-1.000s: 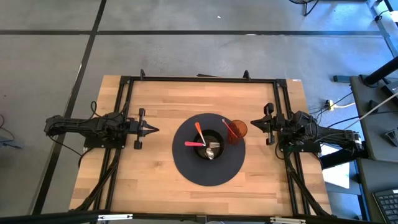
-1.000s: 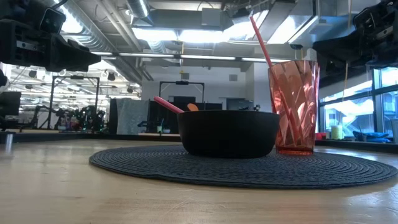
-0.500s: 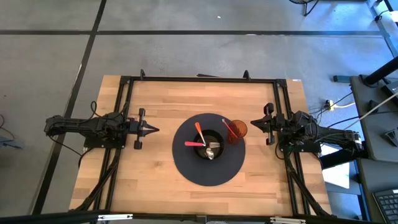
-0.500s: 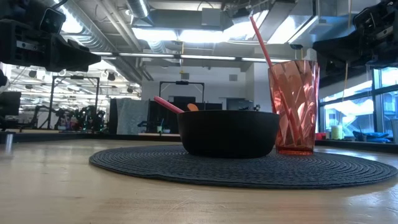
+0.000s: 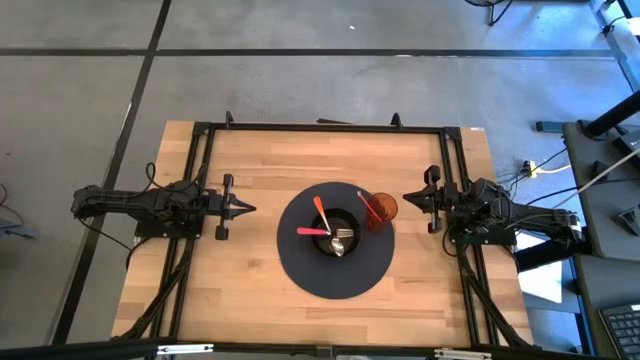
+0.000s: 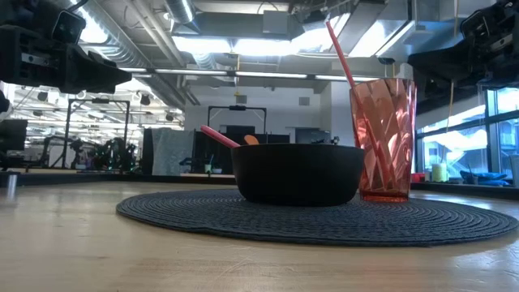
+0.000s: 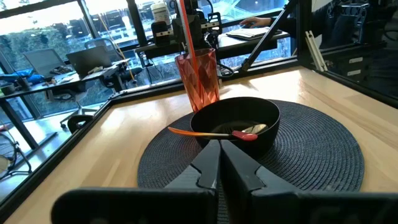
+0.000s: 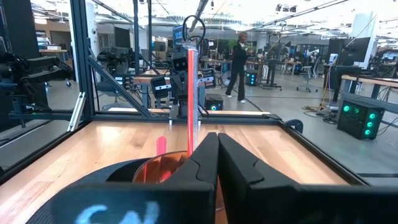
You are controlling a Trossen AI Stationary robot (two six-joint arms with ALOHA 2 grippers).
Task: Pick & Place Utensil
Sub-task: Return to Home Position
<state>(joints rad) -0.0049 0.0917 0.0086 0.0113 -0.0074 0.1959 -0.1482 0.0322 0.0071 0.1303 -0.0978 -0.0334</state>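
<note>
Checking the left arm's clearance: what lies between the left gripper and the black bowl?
In the high view, only bare table, the dark placemat edge and the jutting pink utensil handle separate the left gripper from the black bowl.

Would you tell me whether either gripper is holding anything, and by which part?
Nothing is held: the left gripper and the right gripper are both shut and empty.

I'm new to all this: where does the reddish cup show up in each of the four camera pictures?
High view: cup right of centre, on the mat.
Low view: cup right of the bowl.
Left wrist view: cup beyond the bowl.
Right wrist view: cup close ahead, only its rim showing.
Shared landmark: the straw standing in it, visible in all four.
</note>
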